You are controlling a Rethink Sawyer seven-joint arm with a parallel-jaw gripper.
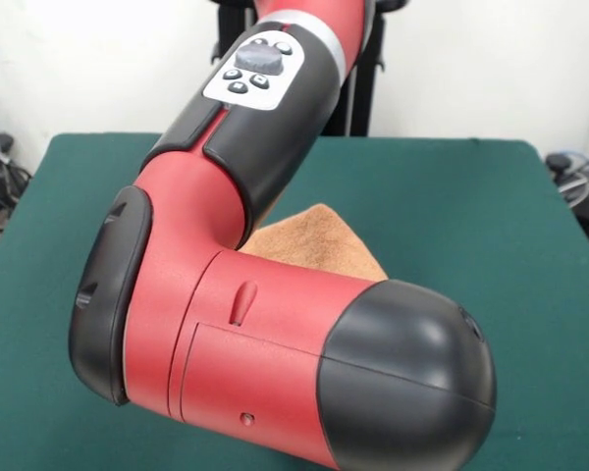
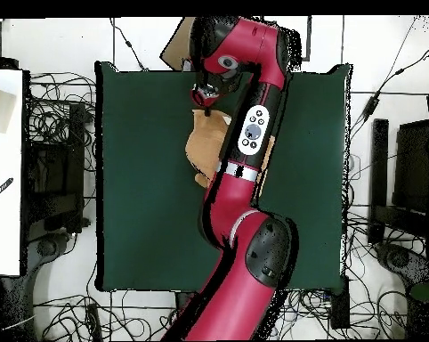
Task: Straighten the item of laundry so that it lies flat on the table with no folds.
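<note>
My gripper (image 2: pixel 203 93) sits near the top centre of the overhead frame; whether its tips are spread or pinching, I cannot tell. The towel (image 2: pixel 200 142) lies just below it in that frame, mostly hidden under my arm (image 2: pixel 250 134), probably folded. It rests mid-table (image 2: pixel 138 178), long axis seemingly running up and down the frame.

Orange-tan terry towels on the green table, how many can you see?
1: the orange-tan terry towel lies mid-table on the green felt table, largely covered by the red and black arm; more could be hidden beneath.
</note>
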